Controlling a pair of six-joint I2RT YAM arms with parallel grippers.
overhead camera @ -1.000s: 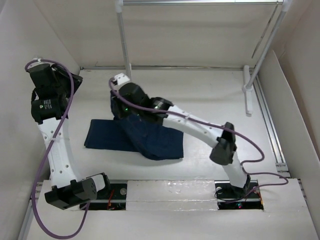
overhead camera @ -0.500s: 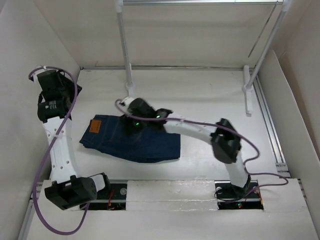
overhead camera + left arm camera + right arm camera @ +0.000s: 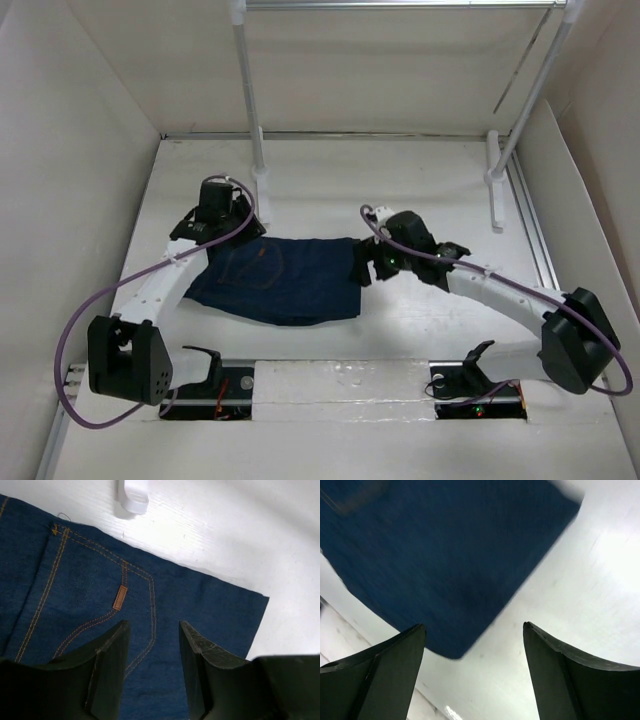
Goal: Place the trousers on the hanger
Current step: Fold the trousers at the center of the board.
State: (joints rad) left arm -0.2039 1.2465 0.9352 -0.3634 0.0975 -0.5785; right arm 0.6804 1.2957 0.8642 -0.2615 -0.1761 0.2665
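The trousers (image 3: 285,282) lie folded flat on the white table, dark blue denim with orange stitching (image 3: 90,580). My left gripper (image 3: 214,230) hovers over their far left part. Its jaws (image 3: 153,626) stand partly open with only cloth below them. My right gripper (image 3: 363,266) is at the trousers' right edge, wide open (image 3: 474,626), holding nothing. In that blurred view, a corner of the trousers (image 3: 445,555) lies ahead of the fingers. The hanger (image 3: 522,68), a thin grey line, hangs from the rail at the back right.
Two white rack poles stand at the back, left (image 3: 248,90) and right (image 3: 530,95), each with a foot on the table (image 3: 494,195). The left pole's foot (image 3: 134,495) sits just beyond the trousers' edge. White walls close in on three sides.
The right gripper has opened, let go of the trousers and drawn back to the right. The left arm swung from the left wall to above the trousers, which now lie flatter.
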